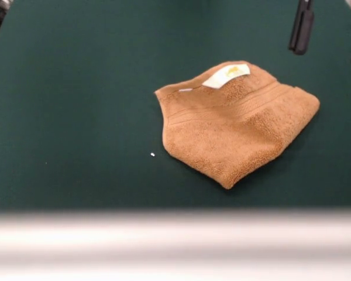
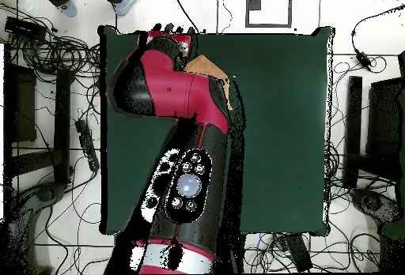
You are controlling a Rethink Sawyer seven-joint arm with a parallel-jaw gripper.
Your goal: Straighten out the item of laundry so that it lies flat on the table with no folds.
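Two dark fingers [image 1: 302, 28] of the end effector [image 1: 330, 32] hang apart at the far right of the front view, spread open above the counter [image 1: 76, 117] and gripping nothing, well clear of the cloth below. The orange-tan towel [image 1: 234, 126] lies bunched and folded over itself right of centre, its white label [image 1: 226, 75] turned up at the far edge, woven bands running across it. From overhead, the red and black arm [image 2: 178, 98] covers most of the towel [image 2: 207, 68].
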